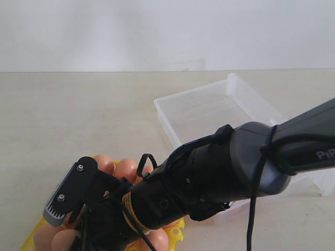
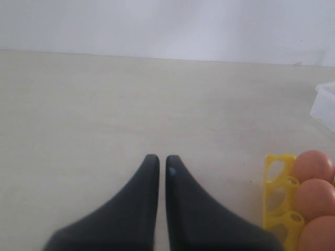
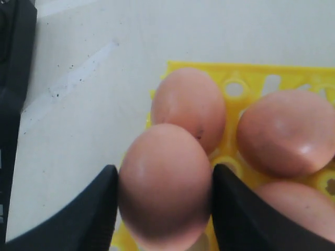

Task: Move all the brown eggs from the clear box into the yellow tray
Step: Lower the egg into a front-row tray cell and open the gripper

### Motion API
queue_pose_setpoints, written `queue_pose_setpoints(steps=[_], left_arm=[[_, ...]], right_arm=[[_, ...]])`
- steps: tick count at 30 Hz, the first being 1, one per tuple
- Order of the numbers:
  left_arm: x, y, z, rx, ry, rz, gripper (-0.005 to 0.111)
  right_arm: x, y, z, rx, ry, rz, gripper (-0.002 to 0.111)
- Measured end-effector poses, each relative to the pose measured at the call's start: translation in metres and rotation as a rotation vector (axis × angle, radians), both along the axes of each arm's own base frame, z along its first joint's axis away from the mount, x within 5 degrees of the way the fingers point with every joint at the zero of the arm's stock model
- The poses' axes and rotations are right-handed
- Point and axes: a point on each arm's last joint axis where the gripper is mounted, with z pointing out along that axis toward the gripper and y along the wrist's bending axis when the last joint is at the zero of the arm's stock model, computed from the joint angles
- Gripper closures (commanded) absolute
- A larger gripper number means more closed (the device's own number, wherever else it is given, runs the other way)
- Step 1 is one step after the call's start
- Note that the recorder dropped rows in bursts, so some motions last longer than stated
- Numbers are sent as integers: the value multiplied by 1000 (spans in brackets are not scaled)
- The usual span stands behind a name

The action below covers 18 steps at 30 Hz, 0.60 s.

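My right gripper [image 3: 165, 177] is shut on a brown egg [image 3: 165, 193], one dark finger [image 3: 94, 209] on each side of it. It holds the egg just above an edge cell of the yellow tray [image 3: 251, 78], beside three seated brown eggs [image 3: 285, 130]. In the exterior view the right arm [image 1: 209, 178] reaches across to the tray [image 1: 178, 230] at the lower left and hides part of the held egg; other eggs [image 1: 125, 168] show round it. The clear box [image 1: 220, 110] behind shows no eggs. My left gripper [image 2: 158, 159] is shut on nothing, over bare table beside the tray [image 2: 276, 183].
The pale table [image 1: 78, 115] runs back to a white wall [image 1: 157, 31]. The clear box lies open at the top. A corner of the box [image 2: 325, 104] shows in the left wrist view. A black cable [image 1: 254, 209] hangs from the right arm.
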Motion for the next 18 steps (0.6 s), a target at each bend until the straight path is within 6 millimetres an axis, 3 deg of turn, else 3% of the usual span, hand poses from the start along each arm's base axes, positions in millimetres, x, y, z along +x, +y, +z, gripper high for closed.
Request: queue_pose_setpoints(steps=[3, 7, 9, 18], left_arm=[[0, 0, 0, 0, 0, 0, 103], [0, 0, 0, 0, 0, 0, 103], [0, 0, 0, 0, 0, 0, 103], [0, 0, 0, 0, 0, 0, 103]], right_arm=[[0, 0, 0, 0, 0, 0, 105], [0, 0, 0, 3, 3, 1, 67], [0, 0, 0, 3, 3, 1, 59], [-1, 1, 1, 11, 7, 6, 57]])
